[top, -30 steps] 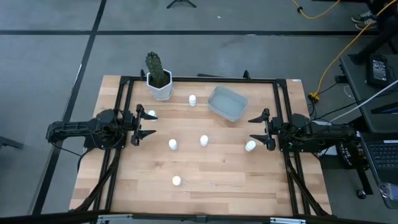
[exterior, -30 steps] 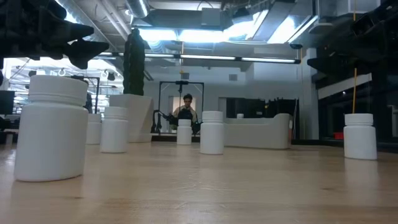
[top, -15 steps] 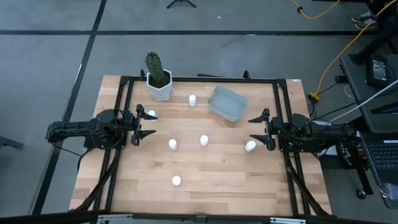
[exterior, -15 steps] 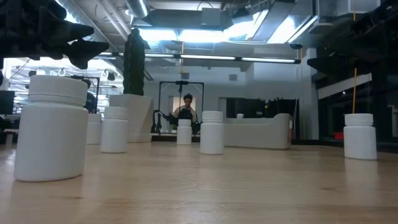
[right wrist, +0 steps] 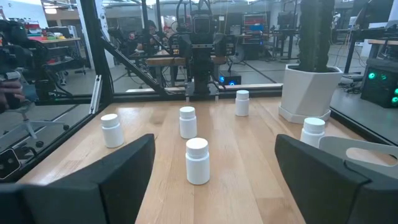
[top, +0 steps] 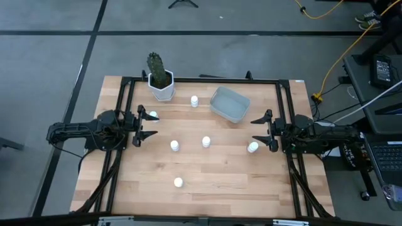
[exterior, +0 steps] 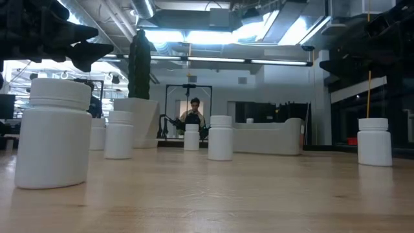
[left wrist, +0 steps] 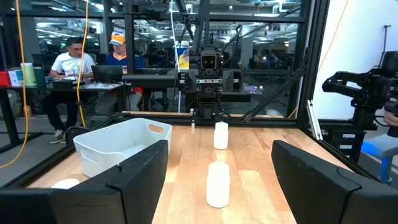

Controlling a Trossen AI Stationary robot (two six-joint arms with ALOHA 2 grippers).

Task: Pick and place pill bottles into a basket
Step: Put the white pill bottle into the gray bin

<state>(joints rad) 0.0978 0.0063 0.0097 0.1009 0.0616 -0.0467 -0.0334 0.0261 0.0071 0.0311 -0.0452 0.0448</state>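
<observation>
we see six pill bottles [top: 206, 142] standing scattered on the table [top: 220, 182], none in the basket [top: 230, 104] near the far edge. the left gripper [top: 146, 127] hangs spread wide with one bottle just beside its far finger; the right gripper [top: 259, 130], likewise apart, has one beside its near finger.

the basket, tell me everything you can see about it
The basket is a shallow, pale grey-blue rectangular tray of what looks like plastic, with rounded corners and a cut-out handle slot in an end wall, seen in the left wrist view. It sits flat but turned at an angle on the wooden table, near the far edge, right of the cactus pot. It looks empty; nothing touches it.
</observation>
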